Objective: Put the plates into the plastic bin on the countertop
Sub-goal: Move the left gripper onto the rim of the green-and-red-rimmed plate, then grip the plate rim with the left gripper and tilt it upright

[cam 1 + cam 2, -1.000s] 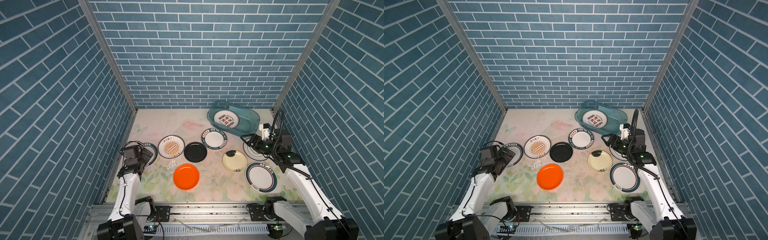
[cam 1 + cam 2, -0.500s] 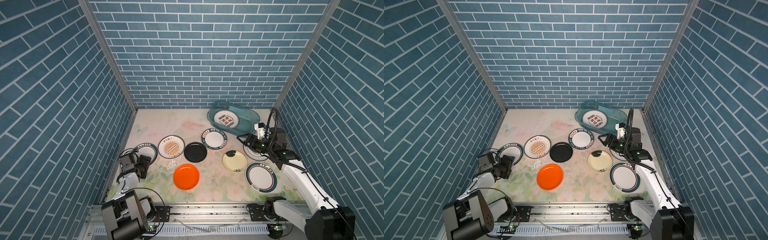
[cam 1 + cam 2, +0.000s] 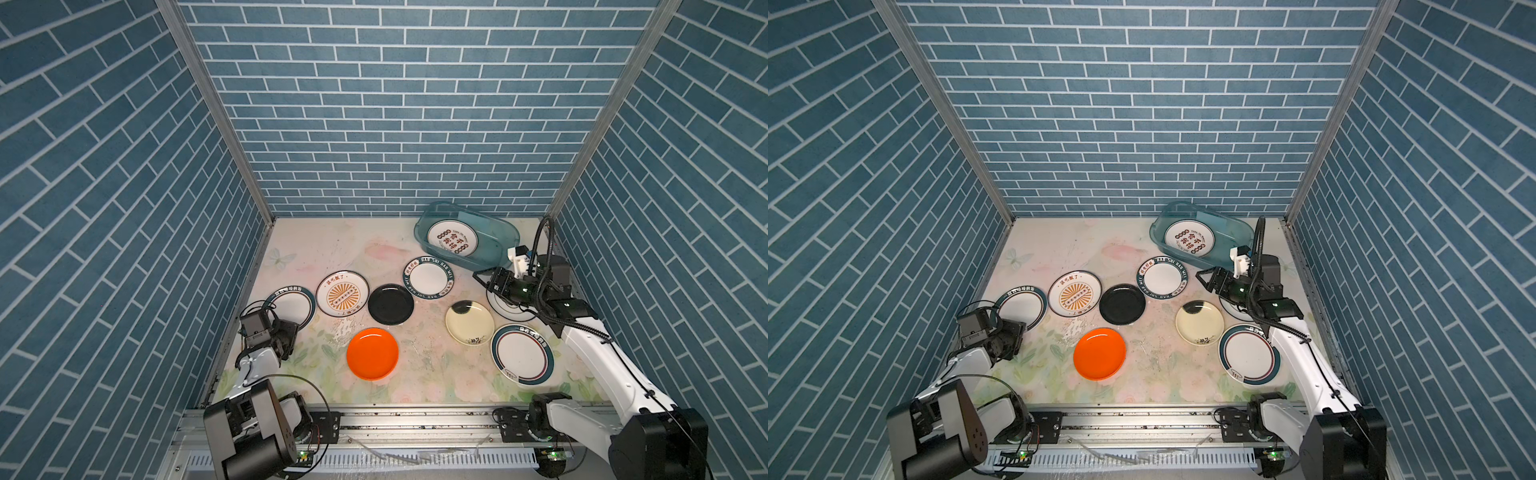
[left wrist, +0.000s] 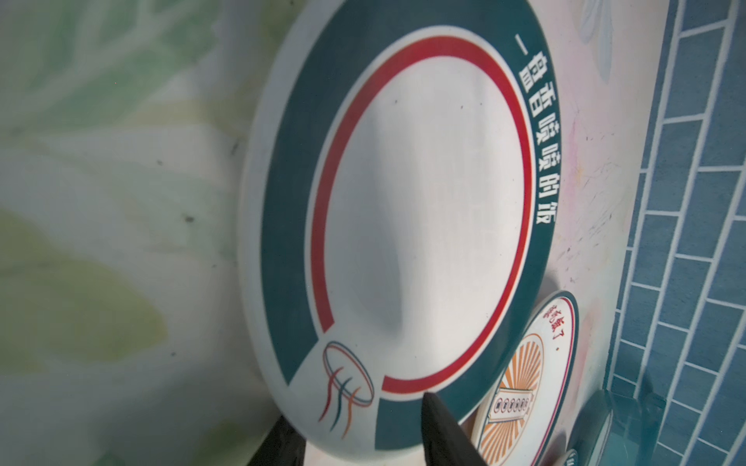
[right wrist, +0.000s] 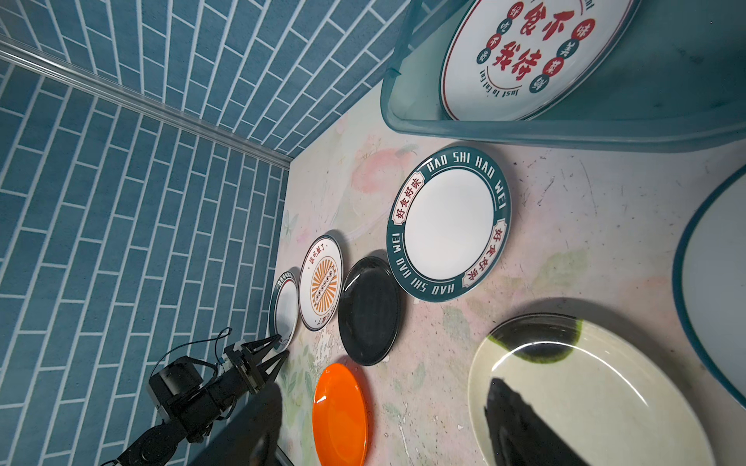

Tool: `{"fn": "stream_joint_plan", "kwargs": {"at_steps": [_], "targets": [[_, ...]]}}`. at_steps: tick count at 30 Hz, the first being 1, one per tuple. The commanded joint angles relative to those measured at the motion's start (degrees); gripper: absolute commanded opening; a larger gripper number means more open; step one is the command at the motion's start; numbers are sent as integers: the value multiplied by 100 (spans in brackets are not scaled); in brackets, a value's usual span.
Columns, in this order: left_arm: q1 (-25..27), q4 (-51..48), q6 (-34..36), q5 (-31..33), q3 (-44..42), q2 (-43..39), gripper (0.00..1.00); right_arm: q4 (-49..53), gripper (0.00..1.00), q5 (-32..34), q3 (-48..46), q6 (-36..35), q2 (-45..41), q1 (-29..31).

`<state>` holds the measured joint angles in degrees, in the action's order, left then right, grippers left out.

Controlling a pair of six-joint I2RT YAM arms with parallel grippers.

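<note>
The teal plastic bin [image 3: 496, 244] stands at the back right and holds one white plate with red characters [image 3: 452, 243]. Several plates lie on the floral countertop [image 3: 332, 245]: teal-rimmed [image 3: 293, 305], sunburst [image 3: 343, 294], black [image 3: 390, 304], lettered-rim [image 3: 428, 277], cream with a black blot [image 3: 469, 322], orange [image 3: 372, 353] and another teal-rimmed [image 3: 522, 353]. My left gripper [image 4: 359, 435] is closing on the near rim of the left teal-rimmed plate [image 4: 420, 201], one finger on its face and one under its edge. My right gripper [image 3: 484, 279] hangs open above the counter between the lettered-rim and cream plates.
A further white plate [image 3: 508, 311] lies mostly hidden under the right arm. Blue brick walls close in the left, back and right sides. A grey metal rail [image 3: 415, 419] with both arm bases runs along the front edge.
The left arm has drawn back toward the front and dropped low, and its jaws have narrowed onto the plate's rim. The right gripper has shifted slightly to the left, still open.
</note>
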<state>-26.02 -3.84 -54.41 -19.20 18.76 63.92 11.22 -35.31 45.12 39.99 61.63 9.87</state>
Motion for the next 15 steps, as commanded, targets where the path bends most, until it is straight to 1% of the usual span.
{"fn": "stream_joint_plan", "kwargs": {"at_steps": [1,4,6,8,11,12,13,15], "targets": [[-31,-2,49,300,-47,226,40,-6,80,109,-91,-201,-17,29],[-35,179,27,294,-10,551,30,44,79,146,-95,-193,-35,25],[-43,247,10,285,35,771,28,73,80,167,-96,-193,-62,27],[-44,338,-3,260,64,942,21,97,80,205,-98,-193,-96,28],[-56,378,-26,301,93,1052,16,134,80,234,-95,-191,-130,24],[-57,378,-26,324,102,1061,11,140,79,251,-99,-193,-147,31],[-57,354,-28,345,119,1063,9,155,80,269,-100,-189,-157,29],[-53,276,-8,397,162,1039,8,155,80,299,-109,-184,-165,29]]}}
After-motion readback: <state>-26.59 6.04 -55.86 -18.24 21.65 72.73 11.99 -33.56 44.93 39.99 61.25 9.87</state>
